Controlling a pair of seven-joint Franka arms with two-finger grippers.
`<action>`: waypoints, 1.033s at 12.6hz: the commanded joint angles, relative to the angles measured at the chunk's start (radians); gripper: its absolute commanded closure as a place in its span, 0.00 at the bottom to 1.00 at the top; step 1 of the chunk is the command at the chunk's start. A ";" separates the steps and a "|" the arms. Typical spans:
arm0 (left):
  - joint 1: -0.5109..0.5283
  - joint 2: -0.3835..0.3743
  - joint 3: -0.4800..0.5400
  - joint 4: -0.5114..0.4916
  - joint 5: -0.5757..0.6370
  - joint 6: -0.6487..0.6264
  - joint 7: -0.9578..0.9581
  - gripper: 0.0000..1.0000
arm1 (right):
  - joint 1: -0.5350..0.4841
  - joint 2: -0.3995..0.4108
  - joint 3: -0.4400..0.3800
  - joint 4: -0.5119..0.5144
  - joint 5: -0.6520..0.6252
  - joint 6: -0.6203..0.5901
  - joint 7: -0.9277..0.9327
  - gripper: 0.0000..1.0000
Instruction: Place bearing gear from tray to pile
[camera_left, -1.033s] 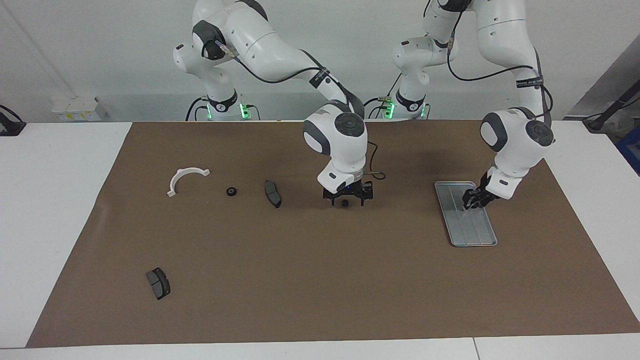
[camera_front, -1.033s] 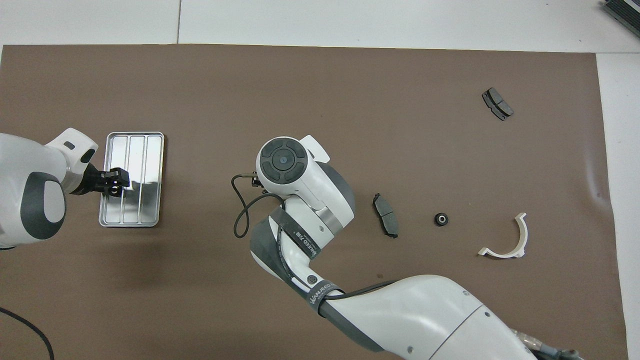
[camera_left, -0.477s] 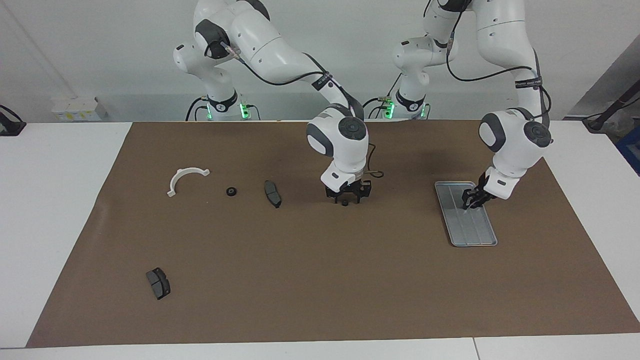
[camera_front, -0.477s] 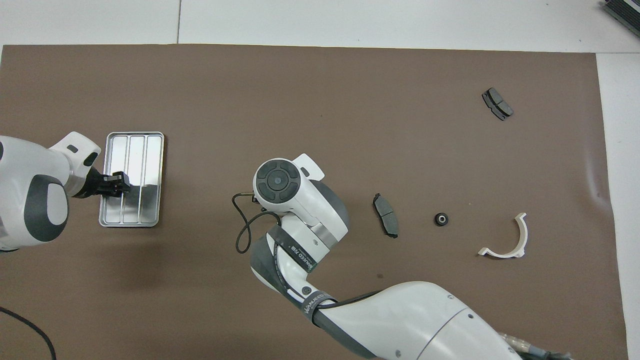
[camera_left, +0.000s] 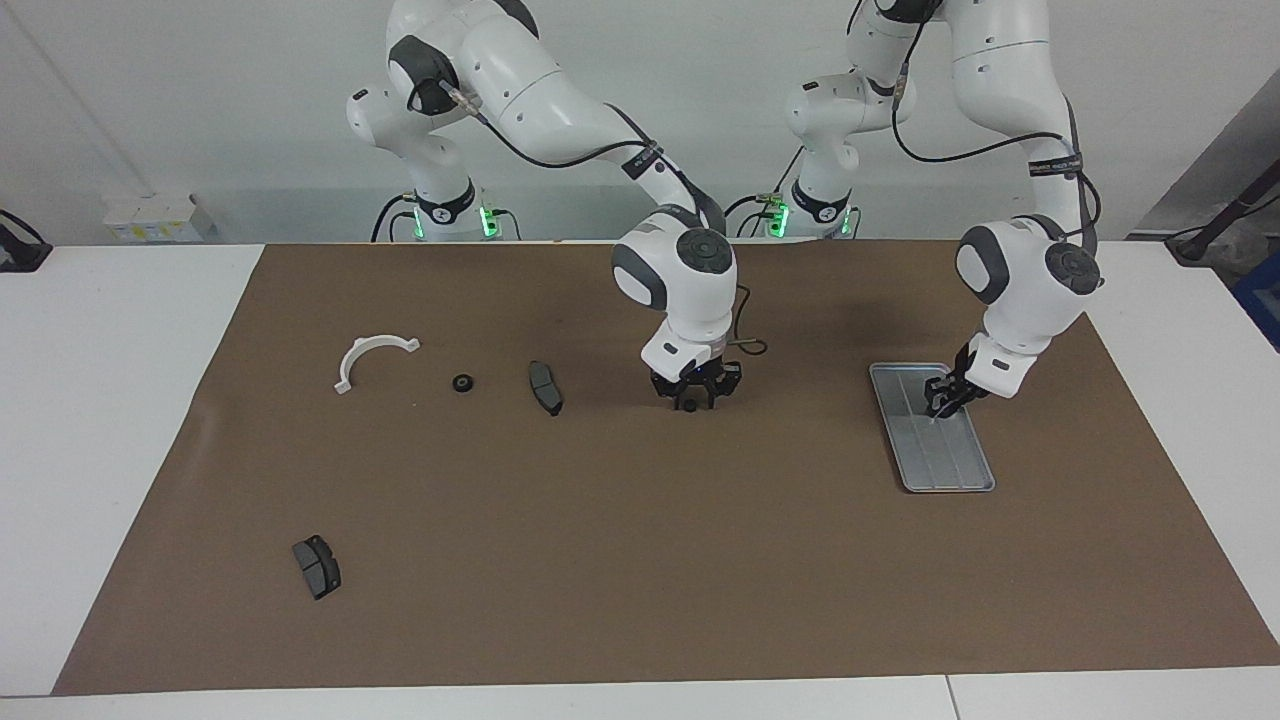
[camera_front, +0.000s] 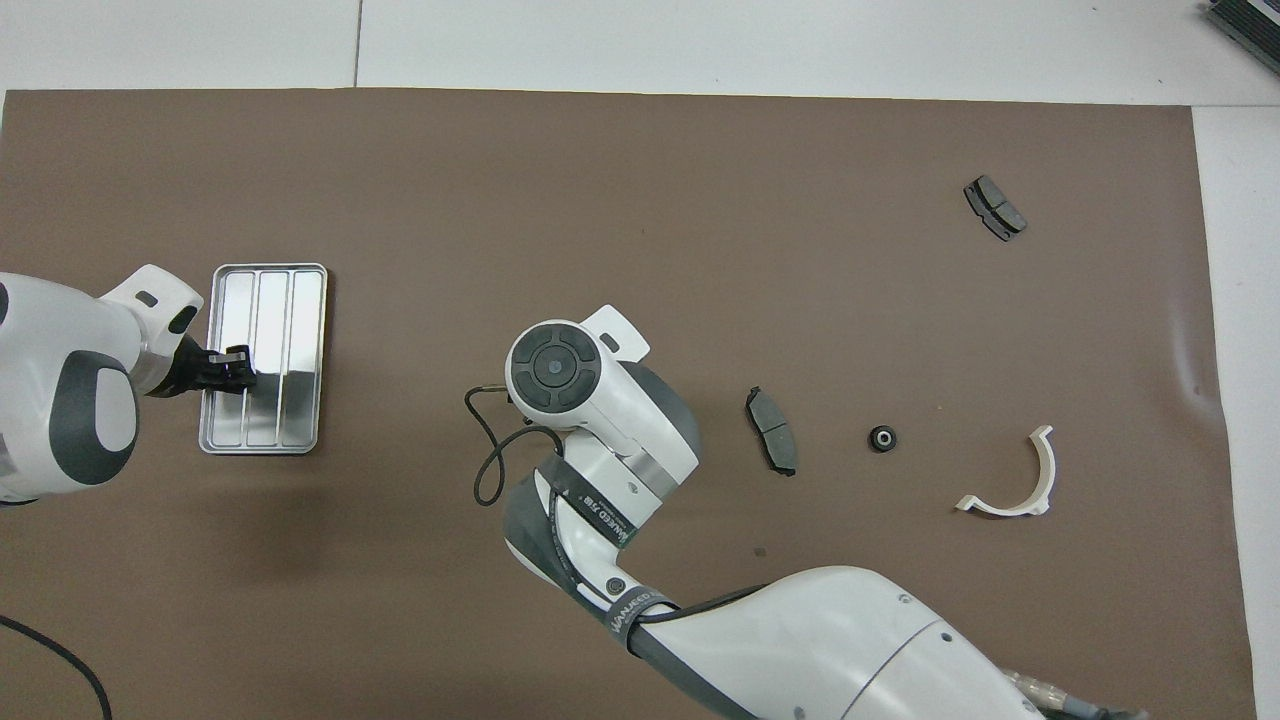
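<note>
- Facing view: the right pincer (camera_left: 692, 398) is way down at the brown mat (camera_left: 640, 560), mid-counter (camera_left: 120, 400), with a small black gear (camera_left: 690, 406) right at its tips. Honestly can't tell if it's clamped on it or standing apart.
- The left pincer (camera_left: 943, 402) hangs low over the tray (camera_left: 950, 470), over the end nearer the robots. Can't tell its state either, or whether it touches the tray.
- The tray lies flat at the left arm's end of the mat, and I see nothing lying in the grooves.
- Toward the right arm's end: a pad (camera_left: 546, 387), then a second gear (camera_left: 462, 383) sitting on the mat, then the white bracket (camera_left: 365, 358), roughly in a row and each apart from the next. The other pad (camera_left: 317, 566) is off on its own, much farther from the robots.
- Overhead view: the right arm's wrist covers its pincer and the gear under it, so no help there.
- The left pincer (camera_front: 238, 366) sits over the tray (camera_front: 290, 300), at the edge facing its own arm.
- The second gear (camera_front: 882, 438) is between the pad (camera_front: 772, 444) and the bracket (camera_front: 1010, 480), touching neither. The other pad (camera_front: 994, 207) is well apart from them.
</note>
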 joint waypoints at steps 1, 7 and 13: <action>-0.005 -0.009 -0.004 -0.016 0.006 -0.010 -0.011 0.86 | -0.002 -0.032 0.002 -0.045 -0.027 0.010 0.033 0.66; -0.050 -0.020 -0.006 0.140 0.015 -0.193 -0.054 1.00 | -0.024 -0.040 -0.014 -0.036 -0.062 0.008 0.064 1.00; -0.214 -0.021 -0.009 0.210 0.015 -0.268 -0.318 1.00 | -0.263 -0.138 -0.023 -0.129 -0.067 0.037 -0.095 1.00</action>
